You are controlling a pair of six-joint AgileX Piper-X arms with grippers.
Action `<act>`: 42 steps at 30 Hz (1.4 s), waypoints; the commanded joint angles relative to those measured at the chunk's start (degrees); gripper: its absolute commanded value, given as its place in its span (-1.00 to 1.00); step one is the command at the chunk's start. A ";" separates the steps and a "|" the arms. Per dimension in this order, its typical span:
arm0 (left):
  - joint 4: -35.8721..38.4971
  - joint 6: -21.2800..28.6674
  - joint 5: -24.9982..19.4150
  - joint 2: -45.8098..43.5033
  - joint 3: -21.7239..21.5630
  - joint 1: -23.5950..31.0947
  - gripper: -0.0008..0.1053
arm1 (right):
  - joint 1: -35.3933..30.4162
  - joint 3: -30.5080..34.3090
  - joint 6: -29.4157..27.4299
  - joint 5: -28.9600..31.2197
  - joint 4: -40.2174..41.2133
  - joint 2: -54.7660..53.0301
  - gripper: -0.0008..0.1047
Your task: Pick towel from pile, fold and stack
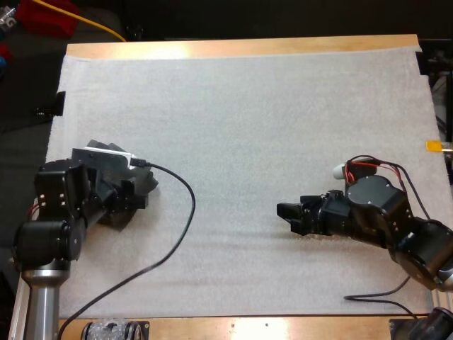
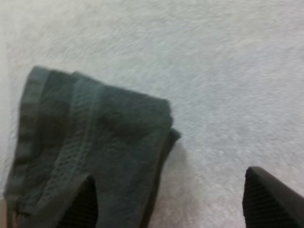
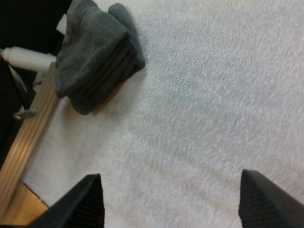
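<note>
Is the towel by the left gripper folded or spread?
Folded. The towel lies as a compact bundle with stacked layers along its edge, on the mat; the left gripper stands open high above its edge.

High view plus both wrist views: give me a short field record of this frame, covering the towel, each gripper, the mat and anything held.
towel: dark grey-green towel, folded, layers showing at its edge, lying flat near the mat's left edge
left gripper: left gripper open, high above the towel, one finger at the towel's edge, the other over bare mat
right gripper: right gripper open, over bare mat, well apart from the towel
mat: white mat on the wooden table
held: nothing in either gripper
</note>
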 commanded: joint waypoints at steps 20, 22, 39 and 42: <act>-0.81 -0.68 2.08 -3.42 -0.61 -2.32 0.18 | -32.42 -0.19 -14.75 6.80 15.31 -0.36 0.14; -0.81 -0.68 2.08 -4.15 -0.61 -2.32 0.18 | -36.22 -0.19 -16.41 6.80 17.17 -0.49 0.14; 3.30 -0.96 2.08 -12.17 -0.61 -2.32 0.18 | -41.20 -0.19 -23.11 8.01 21.77 -12.00 0.14; 5.30 -0.94 2.08 -14.82 -0.61 -2.32 0.18 | -41.20 -0.19 -23.09 7.55 21.89 -15.43 0.14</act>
